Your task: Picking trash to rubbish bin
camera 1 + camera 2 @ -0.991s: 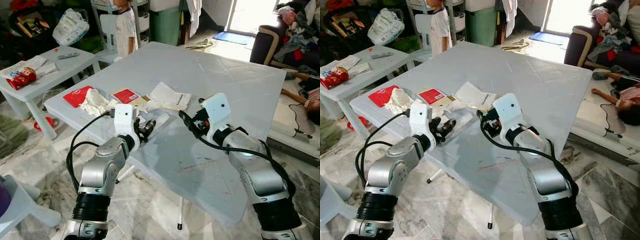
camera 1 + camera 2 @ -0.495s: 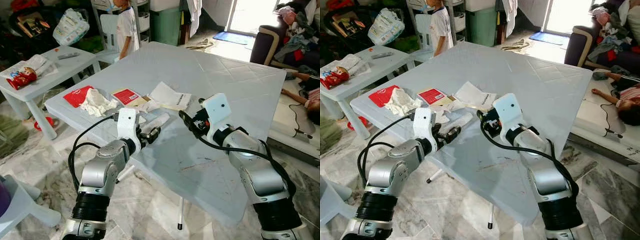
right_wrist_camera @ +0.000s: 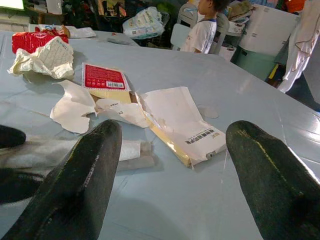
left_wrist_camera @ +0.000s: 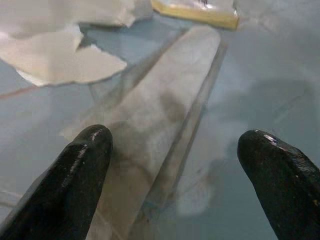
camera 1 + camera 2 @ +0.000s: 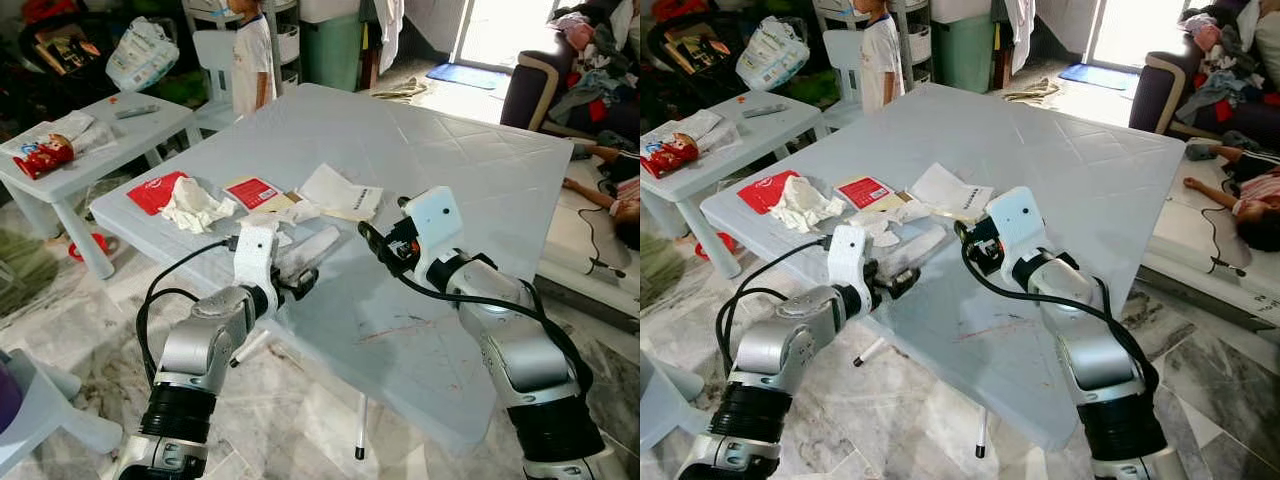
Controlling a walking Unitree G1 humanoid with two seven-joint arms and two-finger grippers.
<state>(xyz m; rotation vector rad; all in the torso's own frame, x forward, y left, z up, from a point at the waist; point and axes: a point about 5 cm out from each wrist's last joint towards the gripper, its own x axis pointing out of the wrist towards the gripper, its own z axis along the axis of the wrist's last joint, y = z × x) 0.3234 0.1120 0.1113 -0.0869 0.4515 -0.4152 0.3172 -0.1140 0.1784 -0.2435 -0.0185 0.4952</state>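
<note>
Where trash lies, left pincer (image 4: 172,165) spread — straddling clear wrapper (image 4: 155,125).

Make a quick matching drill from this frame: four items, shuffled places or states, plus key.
Items
1. left gripper
2. right gripper
3. crumpled white paper
4. green bin

Places or states
A. on the floor beyond the table's far edge
B. open, raised above the table, facing the white envelope
C. lying beside the red packet
D. open, fingers either side of the clear plastic wrapper

Pairs: 1-D, 2-B, 3-C, 4-A
</note>
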